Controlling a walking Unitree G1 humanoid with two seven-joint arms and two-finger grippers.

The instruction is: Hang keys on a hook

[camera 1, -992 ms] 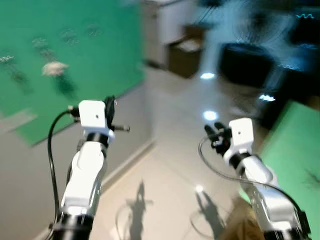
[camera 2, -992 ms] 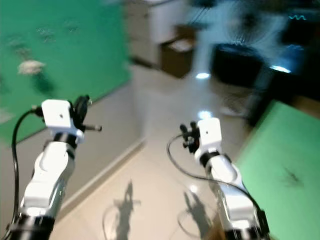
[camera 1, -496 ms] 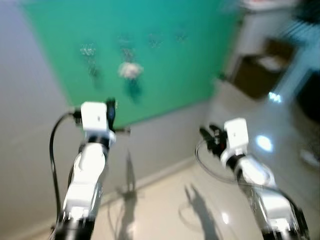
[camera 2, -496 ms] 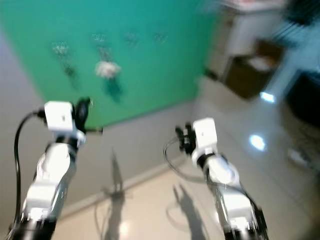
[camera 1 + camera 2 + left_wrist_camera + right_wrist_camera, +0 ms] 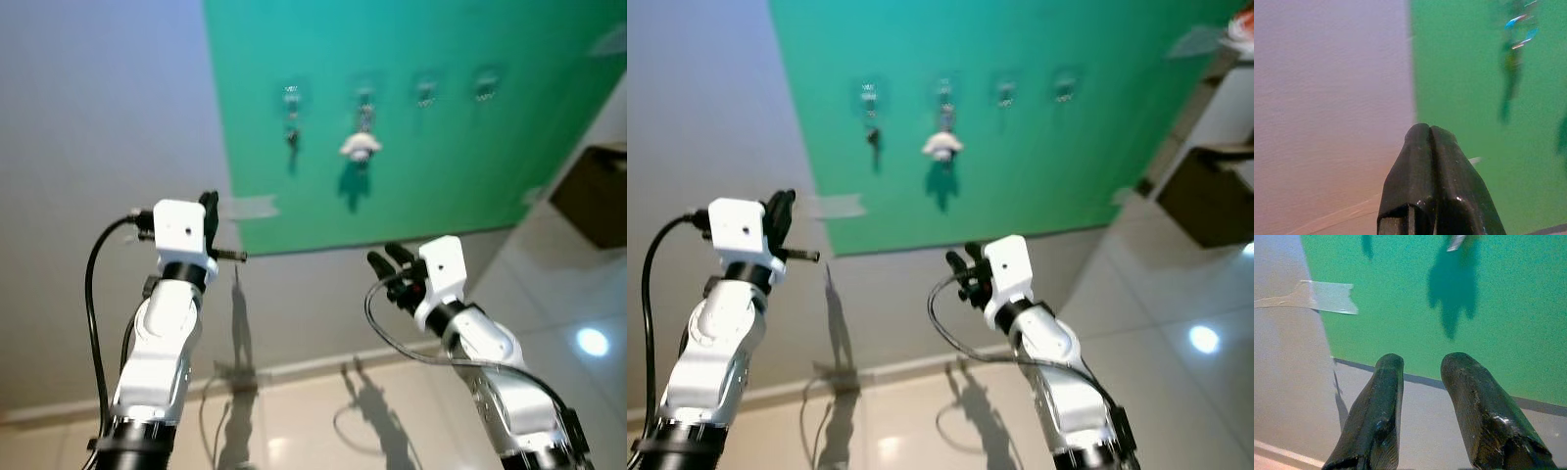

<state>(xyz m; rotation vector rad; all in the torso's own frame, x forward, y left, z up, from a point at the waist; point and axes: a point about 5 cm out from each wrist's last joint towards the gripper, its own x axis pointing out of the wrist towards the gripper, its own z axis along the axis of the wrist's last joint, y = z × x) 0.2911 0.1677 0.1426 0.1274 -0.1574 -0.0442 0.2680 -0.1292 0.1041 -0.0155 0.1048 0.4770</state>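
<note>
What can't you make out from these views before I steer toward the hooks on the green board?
- Row of four small hooks on the green wall board: too small and soft in the eye views to tell their shape.
- Dark item on the first hook: too small to confirm as keys.
- White lump on the second hook: blurred, unidentifiable.
- Left gripper: jaws shut; whether anything is pinched between them cannot be seen.
- Brown box: cut off by the frame edge.

White arms (image 5: 162, 343) — black cables, black fingers (image 5: 1371, 421).
</note>
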